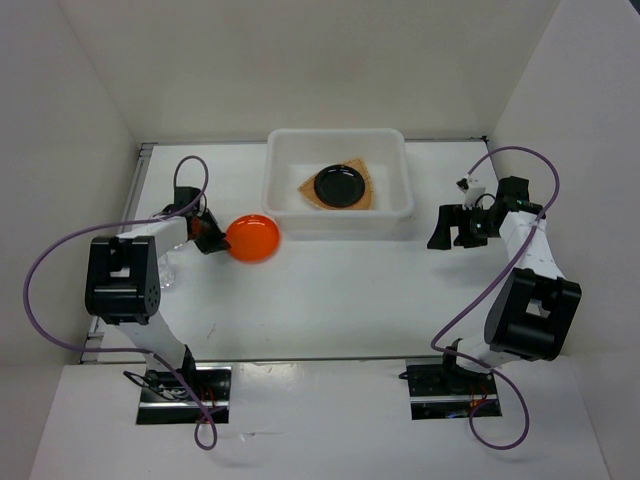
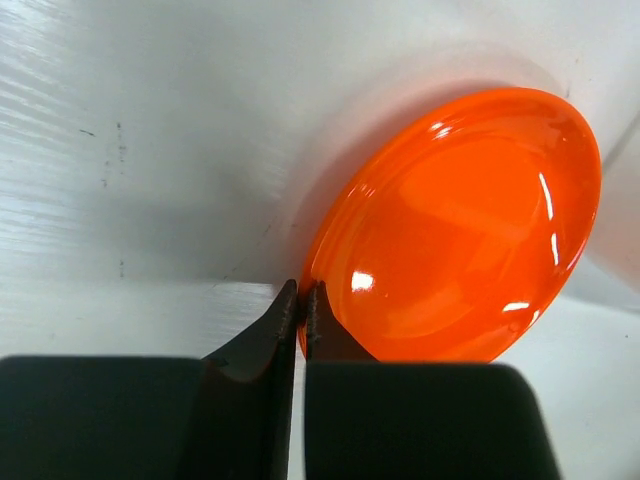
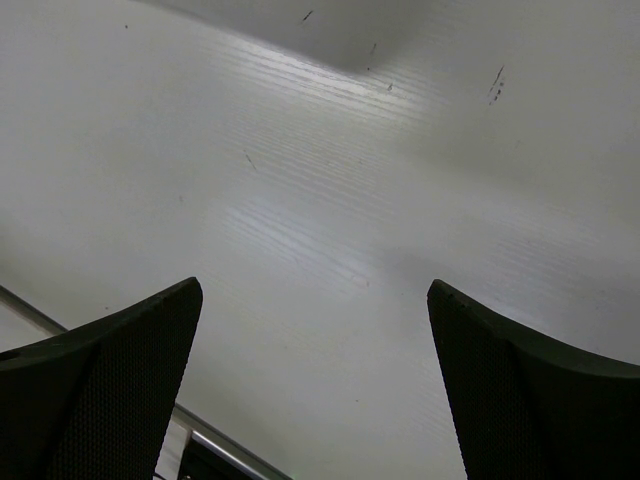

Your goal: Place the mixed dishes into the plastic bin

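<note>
My left gripper [image 1: 212,236] is shut on the rim of the small orange plate [image 1: 252,237], which is tilted just left of the plastic bin [image 1: 283,180]. In the left wrist view the jaws [image 2: 303,290] pinch the orange plate's [image 2: 460,230] edge, and its shadow lies on the table. The tan woven tray [image 1: 308,188] lies in the bin with the glossy black plate [image 1: 340,185] on it. My right gripper [image 1: 455,228] is open and empty to the right of the bin, over bare table [image 3: 312,285]. I cannot make out the clear cups with certainty.
White walls close in the table on the left, back and right. A faint clear shape [image 1: 166,272] sits beside the left arm's lower link. A metal rail [image 3: 215,450] shows at the bottom of the right wrist view.
</note>
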`<action>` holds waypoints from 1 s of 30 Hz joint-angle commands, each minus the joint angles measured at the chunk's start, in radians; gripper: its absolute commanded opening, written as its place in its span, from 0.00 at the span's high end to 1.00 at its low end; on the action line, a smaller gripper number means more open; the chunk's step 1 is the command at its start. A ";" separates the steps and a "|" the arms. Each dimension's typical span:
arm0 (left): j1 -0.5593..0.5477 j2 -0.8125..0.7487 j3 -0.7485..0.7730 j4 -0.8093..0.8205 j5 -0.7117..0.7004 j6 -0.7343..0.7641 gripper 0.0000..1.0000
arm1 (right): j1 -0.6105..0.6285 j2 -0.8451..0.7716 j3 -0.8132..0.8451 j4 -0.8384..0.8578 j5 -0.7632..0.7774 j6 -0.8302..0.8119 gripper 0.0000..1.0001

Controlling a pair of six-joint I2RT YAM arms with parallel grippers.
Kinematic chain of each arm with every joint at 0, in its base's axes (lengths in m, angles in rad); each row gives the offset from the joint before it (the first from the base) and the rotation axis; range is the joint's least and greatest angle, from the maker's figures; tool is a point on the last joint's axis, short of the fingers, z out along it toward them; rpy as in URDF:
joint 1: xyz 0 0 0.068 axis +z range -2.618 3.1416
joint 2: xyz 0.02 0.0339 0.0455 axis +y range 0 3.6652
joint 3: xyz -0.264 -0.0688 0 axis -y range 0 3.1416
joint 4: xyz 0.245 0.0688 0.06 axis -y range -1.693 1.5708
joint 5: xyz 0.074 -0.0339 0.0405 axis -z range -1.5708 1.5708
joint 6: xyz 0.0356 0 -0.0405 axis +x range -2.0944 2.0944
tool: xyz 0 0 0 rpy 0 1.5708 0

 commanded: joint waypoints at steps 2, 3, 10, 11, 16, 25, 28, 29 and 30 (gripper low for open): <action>-0.003 0.052 -0.031 -0.045 -0.010 0.016 1.00 | -0.006 -0.038 -0.003 0.029 -0.010 0.012 0.02; -0.003 0.052 -0.031 -0.045 -0.010 0.016 1.00 | -0.006 -0.038 -0.003 0.029 -0.010 0.012 0.02; -0.003 -0.117 0.021 -0.203 -0.120 -0.078 1.00 | -0.006 -0.038 -0.003 0.029 -0.010 0.012 0.02; -0.003 -0.140 0.039 -0.229 -0.160 -0.090 1.00 | -0.006 -0.038 -0.003 0.029 -0.010 0.012 0.02; -0.003 -0.275 0.152 -0.355 -0.249 -0.115 1.00 | -0.006 -0.038 -0.012 0.038 -0.010 0.022 0.02; 0.008 -0.340 0.332 -0.418 -0.217 -0.171 1.00 | -0.006 -0.038 -0.012 0.047 -0.010 0.022 0.02; 0.008 -0.349 0.402 -0.436 -0.267 -0.182 1.00 | -0.006 -0.038 -0.012 0.047 -0.010 0.022 0.02; 0.008 -0.349 0.422 -0.447 -0.277 -0.182 1.00 | -0.006 -0.038 -0.012 0.047 -0.010 0.022 0.02; 0.008 -0.349 0.442 -0.447 -0.277 -0.182 1.00 | -0.006 -0.038 -0.012 0.047 -0.010 0.022 0.02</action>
